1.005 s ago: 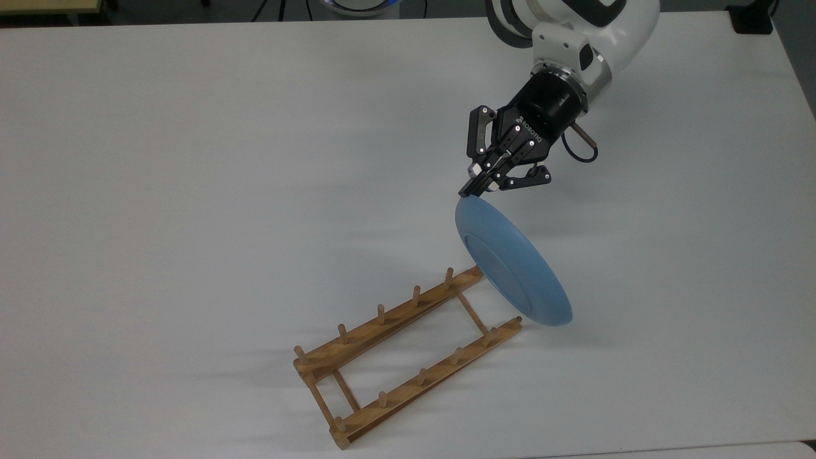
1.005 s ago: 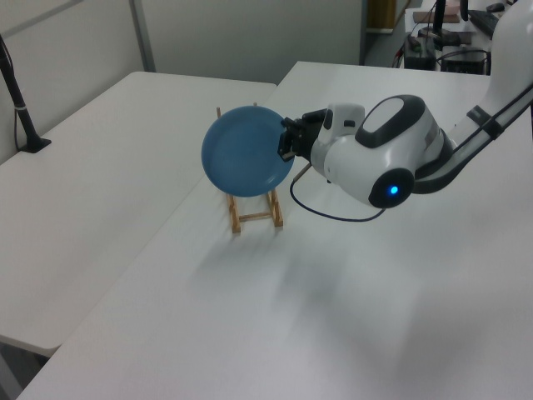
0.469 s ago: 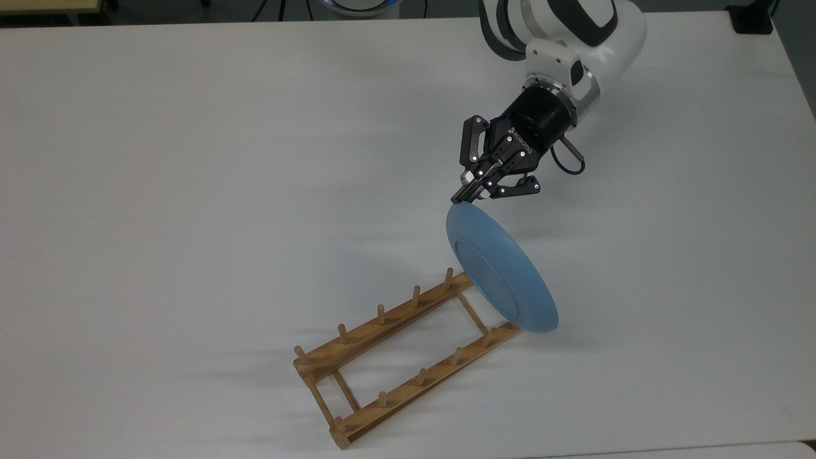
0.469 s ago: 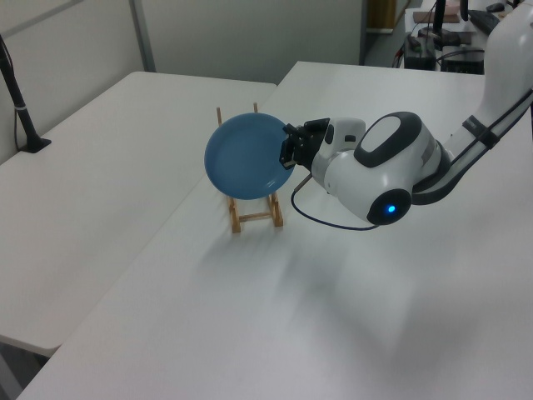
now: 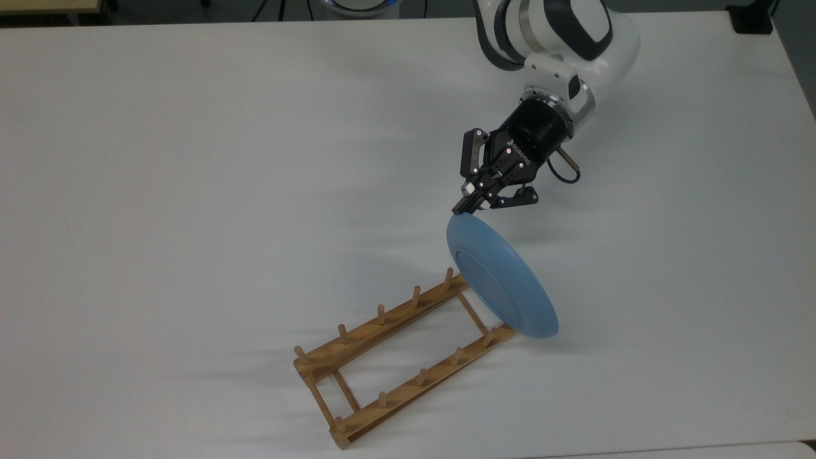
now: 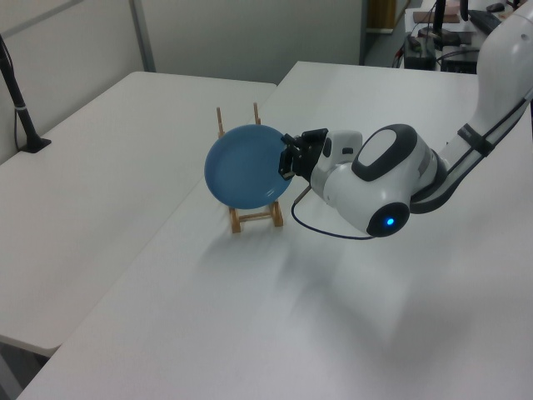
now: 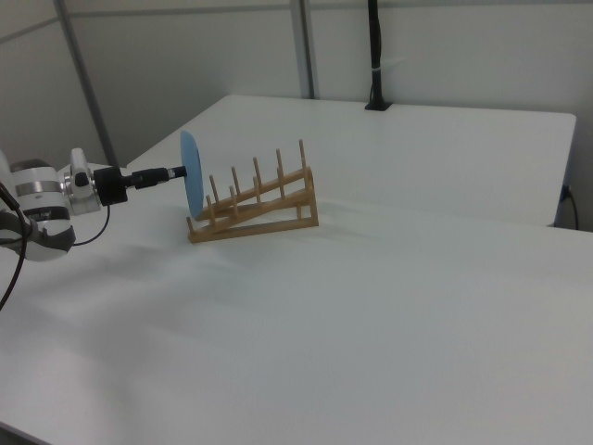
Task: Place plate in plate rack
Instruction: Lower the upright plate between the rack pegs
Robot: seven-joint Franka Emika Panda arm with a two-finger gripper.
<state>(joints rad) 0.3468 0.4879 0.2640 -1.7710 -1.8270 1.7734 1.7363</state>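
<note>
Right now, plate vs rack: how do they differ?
The plate is blue, round and smooth; the rack is brown wood, long, with upright pegs. The plate stands on edge, gripped at its rim by the end effector; the rack lies low on the table, ungripped. They meet at one end of the rack.

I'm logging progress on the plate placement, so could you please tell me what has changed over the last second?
The pincer, shut on the plate's rim, carried the plate lower and toward the top view's bottom, so it now hangs over the near end of the rack rather than beside it. The arm moved lower as well. The rack stayed where it was on the table, and the grip is unchanged.
</note>
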